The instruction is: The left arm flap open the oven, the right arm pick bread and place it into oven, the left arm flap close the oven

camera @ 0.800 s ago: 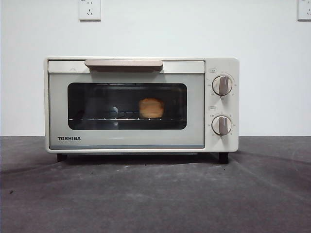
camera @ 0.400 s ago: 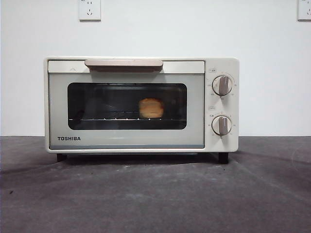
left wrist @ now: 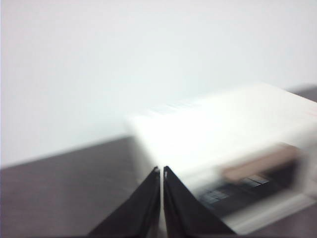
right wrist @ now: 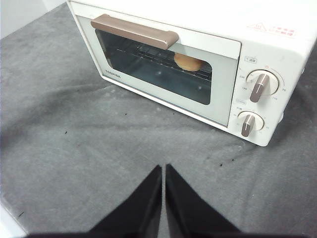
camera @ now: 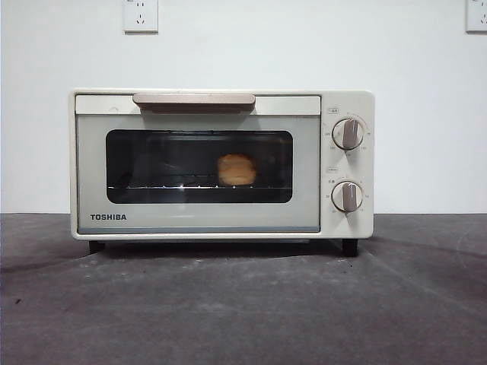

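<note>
Bread (camera: 237, 169) sits on the rack behind the oven (camera: 221, 163) door, as before; both pincers, left (left wrist: 162, 171) and right (right wrist: 163, 168), clenched empty, so the task looks finished.

The oven (camera: 221, 163) stands on the table (camera: 243, 304), set back from its front edge toward the wall (camera: 304, 46), its door (camera: 198, 171) shut. Inside, the bread (camera: 237, 169) lies on the wire rack (camera: 167, 186), right of the window's middle. Two knobs (camera: 348, 133) sit one above the other right of the door; the handle (camera: 194, 99) runs along the door's top.
</note>
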`<control>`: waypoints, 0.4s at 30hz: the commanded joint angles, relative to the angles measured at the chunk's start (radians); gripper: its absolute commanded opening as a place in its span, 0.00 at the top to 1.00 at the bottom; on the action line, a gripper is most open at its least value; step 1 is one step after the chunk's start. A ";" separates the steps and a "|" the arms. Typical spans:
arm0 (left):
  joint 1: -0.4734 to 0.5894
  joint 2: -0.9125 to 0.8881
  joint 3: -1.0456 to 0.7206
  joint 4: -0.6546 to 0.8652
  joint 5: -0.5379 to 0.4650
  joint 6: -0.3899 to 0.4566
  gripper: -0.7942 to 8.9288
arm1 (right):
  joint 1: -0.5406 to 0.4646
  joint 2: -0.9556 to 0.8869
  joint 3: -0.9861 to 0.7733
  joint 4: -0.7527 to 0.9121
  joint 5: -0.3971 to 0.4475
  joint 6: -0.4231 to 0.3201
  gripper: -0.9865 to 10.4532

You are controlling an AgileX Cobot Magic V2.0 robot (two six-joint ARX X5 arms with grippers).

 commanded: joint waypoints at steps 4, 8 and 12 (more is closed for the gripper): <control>0.061 -0.098 -0.179 0.207 -0.104 0.024 0.90 | 0.010 0.004 0.011 0.010 0.002 0.010 0.91; 0.084 -0.172 -0.318 0.284 -0.106 0.032 0.90 | 0.010 0.004 0.011 0.010 0.002 0.010 0.91; 0.098 -0.248 -0.453 0.302 -0.107 0.058 0.90 | 0.010 0.004 0.011 0.010 0.002 0.010 0.91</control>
